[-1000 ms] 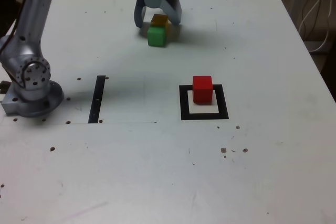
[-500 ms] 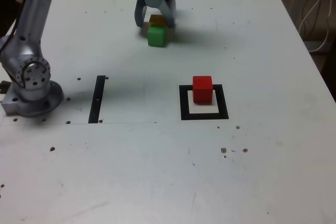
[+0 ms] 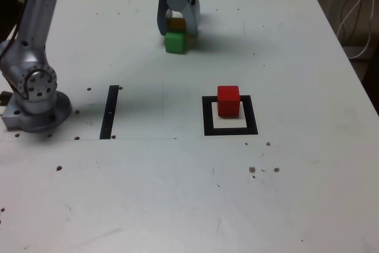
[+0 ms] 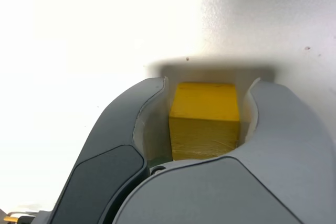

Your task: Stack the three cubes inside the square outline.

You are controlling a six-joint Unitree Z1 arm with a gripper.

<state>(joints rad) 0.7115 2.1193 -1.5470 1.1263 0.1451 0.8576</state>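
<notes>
A robotics lab: arm base (image 3: pixel 35 96) bolted to a marked white table (image 3: pixel 177 194); cables (image 3: pixel 358 16) beside it.

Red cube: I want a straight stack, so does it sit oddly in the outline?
Slightly. The red cube sits toward the far edge of the square outline, covering part of the black border and leaving white showing on the near side. It stands upright.

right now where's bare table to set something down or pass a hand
Free: the near half of the table, below the black strip and square outline; also between those two. Crowded: the far edge, where the gripper meets the yellow cube and green cube.
</notes>
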